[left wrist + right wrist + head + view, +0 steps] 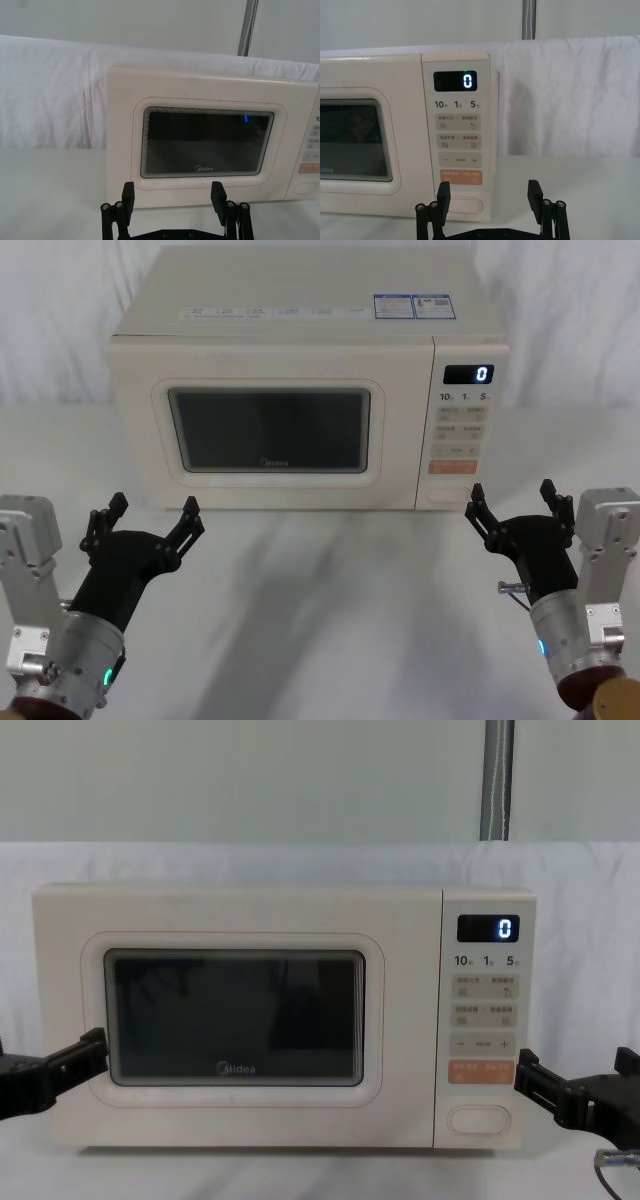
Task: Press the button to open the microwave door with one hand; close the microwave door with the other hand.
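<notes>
Left gripper [152, 515] and right gripper [512, 502]: both spread wide, empty, near desk's front edge. Microwave door [270, 430]: shut, "Midea". Display reads "0"; button [449, 497] below.

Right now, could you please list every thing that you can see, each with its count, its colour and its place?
cream box-shaped microwave: one, cream, at the table's back centre.
large cream microwave door with dark window: one, shut, on the microwave's left front.
narrow cream control strip: one, on the microwave's right front, its display showing 0.
wide cream pill-shaped button: one, at the strip's bottom.
orange rectangular key: one, directly above the button.
white table: one, under everything.
white cloth backdrop: one, behind the microwave.
left gripper: one, black, open, before the door's lower left corner, touching nothing.
right gripper: one, black, open, near the button, apart from it.
</notes>
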